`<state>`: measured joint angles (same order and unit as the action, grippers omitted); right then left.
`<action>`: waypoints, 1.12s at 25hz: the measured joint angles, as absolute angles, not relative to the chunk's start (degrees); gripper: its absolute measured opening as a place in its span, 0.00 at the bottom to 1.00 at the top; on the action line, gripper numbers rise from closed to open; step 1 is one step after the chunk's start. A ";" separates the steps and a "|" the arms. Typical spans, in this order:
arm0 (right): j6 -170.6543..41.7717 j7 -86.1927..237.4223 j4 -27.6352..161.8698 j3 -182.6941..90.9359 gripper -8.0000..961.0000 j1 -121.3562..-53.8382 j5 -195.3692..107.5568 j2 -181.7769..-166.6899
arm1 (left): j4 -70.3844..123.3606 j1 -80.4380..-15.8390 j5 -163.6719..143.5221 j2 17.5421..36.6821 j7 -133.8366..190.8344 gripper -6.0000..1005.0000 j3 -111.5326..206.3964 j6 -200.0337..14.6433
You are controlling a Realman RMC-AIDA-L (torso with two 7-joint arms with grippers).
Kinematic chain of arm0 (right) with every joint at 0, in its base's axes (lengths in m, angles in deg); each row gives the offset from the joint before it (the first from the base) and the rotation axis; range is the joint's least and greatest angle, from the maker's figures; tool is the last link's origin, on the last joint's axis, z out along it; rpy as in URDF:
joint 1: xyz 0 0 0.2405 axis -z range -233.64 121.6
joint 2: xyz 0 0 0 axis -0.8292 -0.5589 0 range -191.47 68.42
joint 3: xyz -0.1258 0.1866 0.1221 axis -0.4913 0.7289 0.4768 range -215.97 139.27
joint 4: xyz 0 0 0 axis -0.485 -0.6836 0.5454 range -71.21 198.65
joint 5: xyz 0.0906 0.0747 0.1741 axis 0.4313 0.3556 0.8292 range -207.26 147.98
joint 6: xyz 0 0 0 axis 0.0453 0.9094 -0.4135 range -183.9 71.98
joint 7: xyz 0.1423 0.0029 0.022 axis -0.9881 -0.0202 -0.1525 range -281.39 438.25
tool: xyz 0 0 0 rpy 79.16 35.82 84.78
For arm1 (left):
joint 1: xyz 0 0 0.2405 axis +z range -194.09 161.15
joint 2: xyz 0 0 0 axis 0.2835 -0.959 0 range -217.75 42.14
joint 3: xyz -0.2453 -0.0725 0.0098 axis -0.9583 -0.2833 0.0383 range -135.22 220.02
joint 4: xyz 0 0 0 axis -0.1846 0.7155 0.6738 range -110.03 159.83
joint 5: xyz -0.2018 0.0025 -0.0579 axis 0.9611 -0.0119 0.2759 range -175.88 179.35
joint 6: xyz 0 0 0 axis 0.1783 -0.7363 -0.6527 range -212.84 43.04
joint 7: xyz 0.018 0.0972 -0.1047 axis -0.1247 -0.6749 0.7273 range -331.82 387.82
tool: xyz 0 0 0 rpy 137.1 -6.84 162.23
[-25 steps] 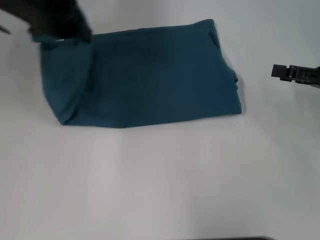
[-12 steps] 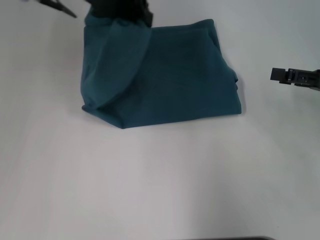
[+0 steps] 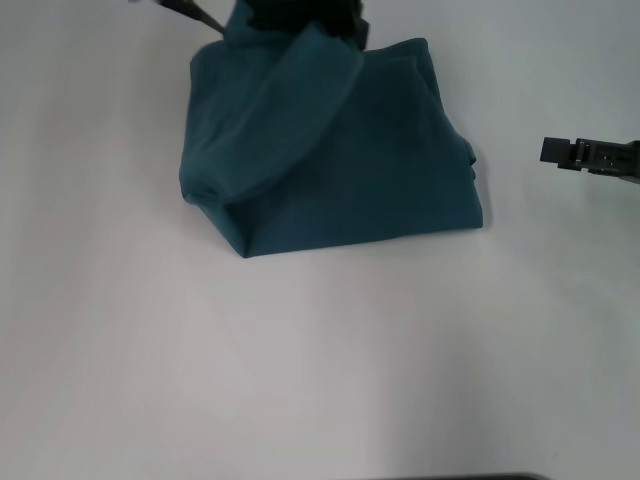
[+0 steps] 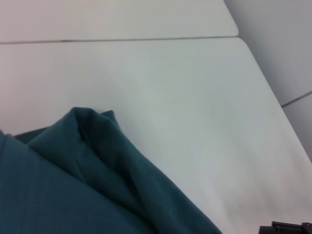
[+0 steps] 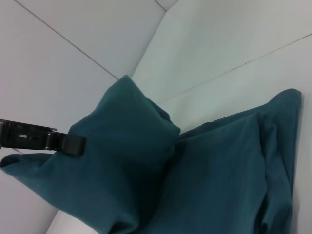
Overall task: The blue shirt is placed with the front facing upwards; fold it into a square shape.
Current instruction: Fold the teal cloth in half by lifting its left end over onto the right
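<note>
Over the last second the left gripper (image 3: 300,14), clamped on the left end of the blue shirt (image 3: 380,160), has carried that end up and across the shirt's middle on the tabletop (image 3: 320,370), so the final fold toward a square looks roughly half done; the right gripper (image 3: 556,150) waits well clear of the shirt's right edge, its fingers' state unclear.

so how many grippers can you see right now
2. The left gripper is above the far edge of the shirt, lifting the left end of the blue shirt over its middle. The right gripper hovers right of the shirt, touching nothing.
</note>
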<state>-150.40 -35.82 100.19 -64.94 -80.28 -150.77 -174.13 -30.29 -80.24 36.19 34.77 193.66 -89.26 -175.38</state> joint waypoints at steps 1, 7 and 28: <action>-150.40 -35.82 100.19 -64.98 0.93 -80.28 -150.79 -174.13 | -30.11 -80.48 36.23 34.93 193.65 0.05 -89.05 -175.14; -150.30 -35.82 100.19 -64.99 0.93 -80.33 -150.83 -174.10 | -27.60 -83.70 35.99 35.27 193.96 0.05 -85.81 -172.84; -149.89 -36.94 100.20 -64.98 0.93 -80.37 -150.84 -173.82 | -27.16 -90.31 28.91 36.41 198.42 0.05 -70.25 -166.71</action>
<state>-149.89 -36.94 100.20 -64.98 -80.37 -150.84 -173.82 -27.16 -90.31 28.91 36.41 198.42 -70.25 -166.71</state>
